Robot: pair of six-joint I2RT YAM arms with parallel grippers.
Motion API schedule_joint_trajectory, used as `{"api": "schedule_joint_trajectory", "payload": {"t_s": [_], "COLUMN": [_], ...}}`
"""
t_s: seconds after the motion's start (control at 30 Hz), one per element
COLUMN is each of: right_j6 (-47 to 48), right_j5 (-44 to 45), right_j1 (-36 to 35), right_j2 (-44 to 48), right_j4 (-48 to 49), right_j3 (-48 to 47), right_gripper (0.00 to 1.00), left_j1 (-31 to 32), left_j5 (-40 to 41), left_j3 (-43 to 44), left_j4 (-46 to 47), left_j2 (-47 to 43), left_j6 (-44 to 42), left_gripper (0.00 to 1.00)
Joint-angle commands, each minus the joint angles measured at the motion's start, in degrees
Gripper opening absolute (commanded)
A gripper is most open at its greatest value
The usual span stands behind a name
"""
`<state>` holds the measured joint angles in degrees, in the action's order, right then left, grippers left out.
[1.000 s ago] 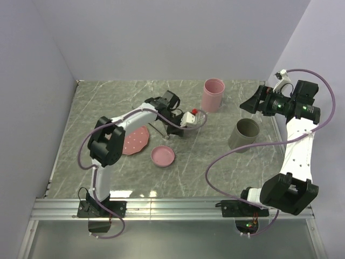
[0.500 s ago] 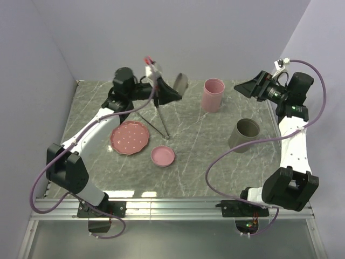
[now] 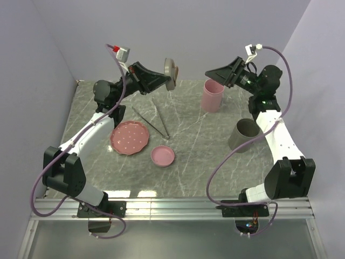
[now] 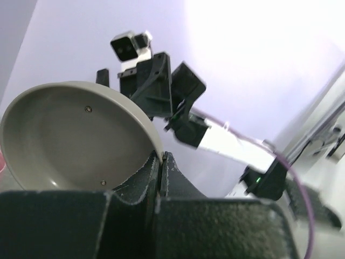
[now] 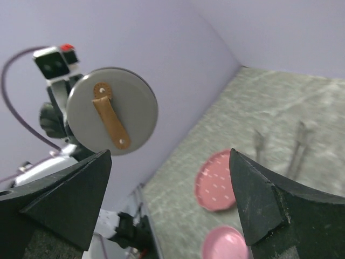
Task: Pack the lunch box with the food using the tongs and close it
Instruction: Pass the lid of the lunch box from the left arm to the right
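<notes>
My left gripper (image 3: 165, 81) is raised high over the table's back and is shut on the rim of a round grey lid (image 3: 172, 73) with a brown strap (image 5: 110, 114). The lid's hollow underside (image 4: 70, 135) shows at the left of the left wrist view, pinched at its edge. Facing it from the right, my right gripper (image 3: 211, 74) hangs open in the air with nothing between its fingers (image 5: 170, 154). The silver tongs (image 3: 160, 120) lie on the table behind the pink plate (image 3: 129, 136), held by neither gripper. No food shows in any view.
A tall pink cup (image 3: 213, 95) stands at the back, and a grey cup (image 3: 243, 135) stands at the right below my right arm. A small pink lid or dish (image 3: 163, 156) lies beside the plate. The side walls stand close to both arms.
My left arm rose from low beside the plate and carried the grey lid up and back. My right arm swung left, its open jaws now facing the lid.
</notes>
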<state>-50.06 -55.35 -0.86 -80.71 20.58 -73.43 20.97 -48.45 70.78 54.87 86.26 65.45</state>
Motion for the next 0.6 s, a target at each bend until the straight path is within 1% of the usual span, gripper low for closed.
{"api": "schedule_joint_trajectory", "payload": {"t_s": [0.0, 0.07, 0.13, 0.27, 0.4, 0.43, 0.57], "right_j6": [-10.04, -13.64, -14.45, -10.5, -11.02, -10.5, -6.81], "right_j5": [3.67, 5.25, 7.18, 7.72, 7.54, 7.45, 8.24], "right_j1": [-3.26, -6.06, -8.18, -13.28, -16.36, -16.71, -19.26], "right_j2": [-2.34, -4.54, -6.99, -10.78, -11.93, -12.02, -12.28], "right_j4": [9.91, 13.08, 14.04, 9.57, 10.36, 10.71, 6.5], "right_j3": [-4.61, -6.54, -8.3, -14.88, -15.78, -15.87, -17.53], "right_gripper": [0.96, 0.94, 0.93, 0.88, 0.82, 0.79, 0.76], "left_j1": [-0.05, -0.05, -0.05, -0.05, -0.05, -0.14, -0.05], "left_j5": [7.91, 8.98, 10.65, 12.85, 13.38, 13.64, 13.99], "left_j3": [-0.56, -0.47, 0.31, 1.46, 1.9, 1.73, 1.37], "left_j4": [3.4, 1.83, 0.33, -3.35, -2.41, -2.23, -1.52], "left_j2": [-2.85, -2.85, -2.68, -2.06, -1.62, -1.53, -1.1], "left_j6": [8.63, 10.91, 12.15, 15.14, 16.55, 17.07, 17.96], "left_gripper": [0.0, 0.0, 0.0, 0.0, 0.0, 0.0, 0.0]}}
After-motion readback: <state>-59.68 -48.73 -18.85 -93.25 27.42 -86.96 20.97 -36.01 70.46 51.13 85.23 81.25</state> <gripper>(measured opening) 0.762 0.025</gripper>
